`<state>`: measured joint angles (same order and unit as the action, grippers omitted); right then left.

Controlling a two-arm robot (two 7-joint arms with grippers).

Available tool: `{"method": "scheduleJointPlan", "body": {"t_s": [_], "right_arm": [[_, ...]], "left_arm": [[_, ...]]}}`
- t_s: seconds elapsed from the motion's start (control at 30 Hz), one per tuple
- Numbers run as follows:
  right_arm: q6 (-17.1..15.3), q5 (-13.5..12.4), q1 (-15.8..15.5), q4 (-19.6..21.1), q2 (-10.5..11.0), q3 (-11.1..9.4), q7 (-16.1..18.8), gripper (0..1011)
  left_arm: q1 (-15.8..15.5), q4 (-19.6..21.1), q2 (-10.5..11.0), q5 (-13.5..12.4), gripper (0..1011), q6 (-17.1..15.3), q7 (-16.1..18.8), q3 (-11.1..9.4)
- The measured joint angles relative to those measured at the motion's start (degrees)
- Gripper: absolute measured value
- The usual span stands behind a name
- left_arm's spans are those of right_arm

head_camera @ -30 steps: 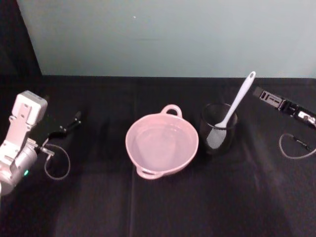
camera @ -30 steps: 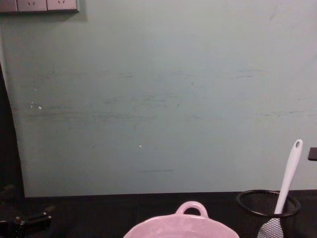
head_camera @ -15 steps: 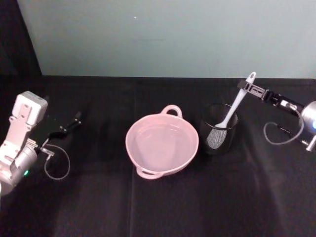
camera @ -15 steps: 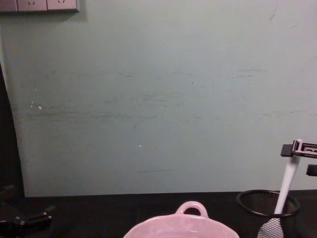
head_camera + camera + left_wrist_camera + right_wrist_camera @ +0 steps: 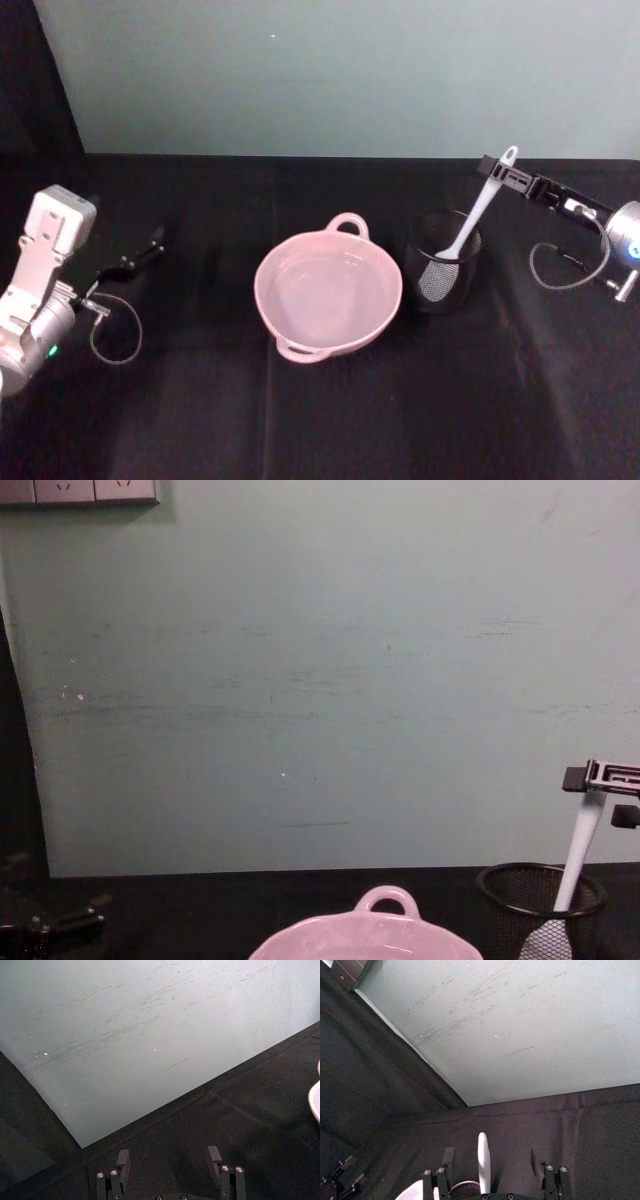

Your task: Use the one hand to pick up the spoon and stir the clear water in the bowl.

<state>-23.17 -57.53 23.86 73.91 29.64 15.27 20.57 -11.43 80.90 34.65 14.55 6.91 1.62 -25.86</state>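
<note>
At the right of the head view, the spoon point(image 5: 468, 228) stands blade-down in the mesh cup point(image 5: 445, 292) beside the bowl point(image 5: 262, 290) of water, open table point(image 5: 330, 420) around, its handle top inside the wide-open right gripper point(image 5: 496, 170), which has come in from the right edge; the left gripper point(image 5: 150, 245) rests open far left.

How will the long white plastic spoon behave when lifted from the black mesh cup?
The long white plastic spoon looks slender and leans unbent: probably light, fairly stiff. The right gripper straddles its top end, so it may swing. Its broad blade might drag the black mesh cup.
</note>
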Motion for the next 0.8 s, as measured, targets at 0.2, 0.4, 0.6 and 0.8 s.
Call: {"method": "scheduleJointPlan", "body": {"t_s": [0.2, 0.4, 0.6, 0.8], "right_arm": [[-0.13, 0.05, -0.02, 0.04, 0.00, -0.03, -0.11, 841], [-0.19, 0.10, -0.02, 0.07, 0.00, -0.08, -0.17, 656], [-0.23, 0.10, -0.02, 0.10, 0.00, -0.10, -0.22, 451], [-0.28, 0.10, -0.02, 0.11, 0.00, -0.10, -0.25, 289]], "left_arm": [[0.00, 0.00, 0.00, 0.00, 1011, 0.00, 0.00, 0.00], [0.00, 0.00, 0.00, 0.00, 1011, 0.00, 0.00, 0.00], [0.00, 0.00, 0.00, 0.00, 1011, 0.00, 0.00, 0.00], [0.00, 0.00, 0.00, 0.00, 1011, 0.00, 0.00, 0.00]]}}
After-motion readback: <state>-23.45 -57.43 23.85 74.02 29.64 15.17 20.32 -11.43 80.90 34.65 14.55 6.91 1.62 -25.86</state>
